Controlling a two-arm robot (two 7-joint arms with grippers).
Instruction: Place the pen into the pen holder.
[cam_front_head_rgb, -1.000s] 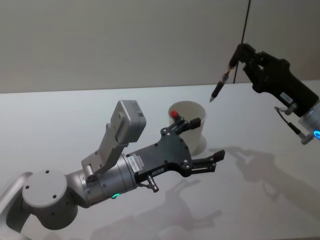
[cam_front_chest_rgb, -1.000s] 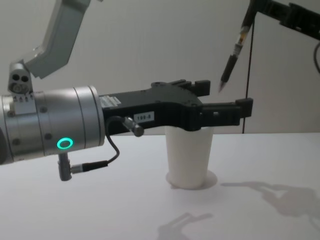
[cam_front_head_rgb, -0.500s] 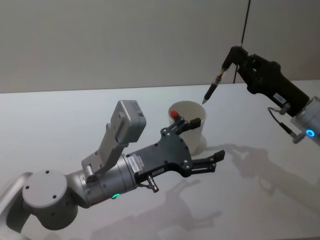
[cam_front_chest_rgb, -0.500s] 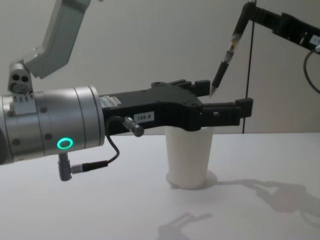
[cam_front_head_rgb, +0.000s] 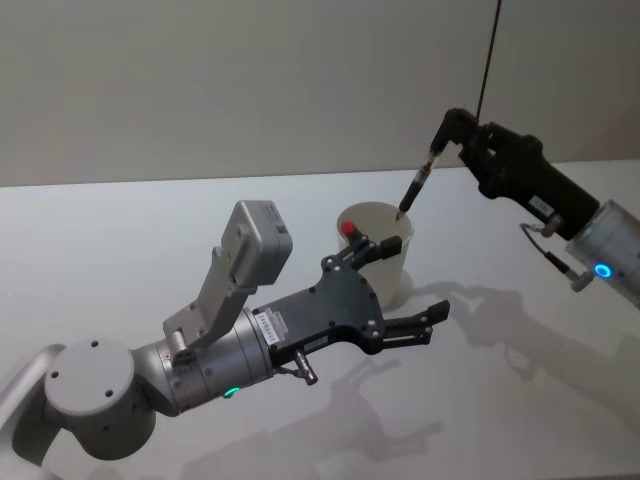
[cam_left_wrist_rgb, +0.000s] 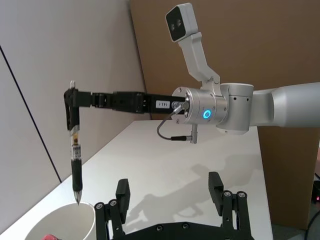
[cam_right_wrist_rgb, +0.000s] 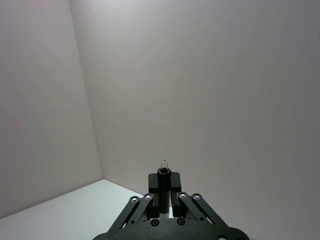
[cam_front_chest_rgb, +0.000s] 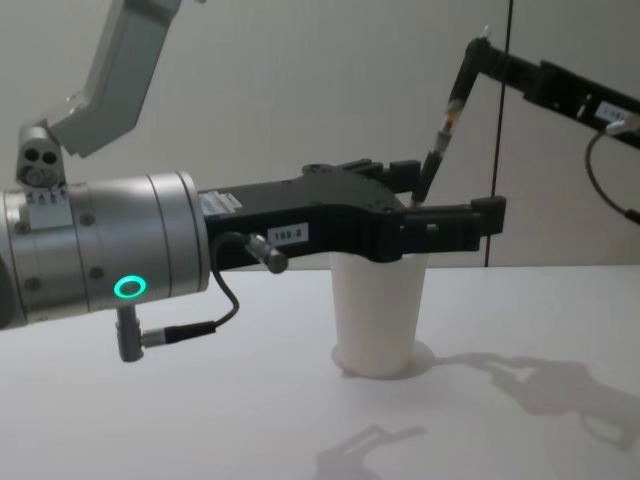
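Pen (cam_front_head_rgb: 415, 188) — in right gripper (cam_front_head_rgb: 444, 135) — now lower, tip at pen holder (cam_front_head_rgb: 378, 226) rim.

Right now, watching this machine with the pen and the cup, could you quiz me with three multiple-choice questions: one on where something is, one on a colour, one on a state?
1. Where is the pen's tip?
A. Just above the pen holder's rim
B. Flat on the table
C. Under the cup

2. What colour is the cap inside the pen holder?
A. Blue
B. Red
C. Green

3. How are the left gripper's fingers?
A. Shut on the pen
B. Shut on the cup
C. Open, holding nothing

Answers: 1 A, the left wrist view shows the tip at the rim while the right gripper holds the top. 2 B, a red cap shows in the head view. 3 C, they are spread beside the cup.
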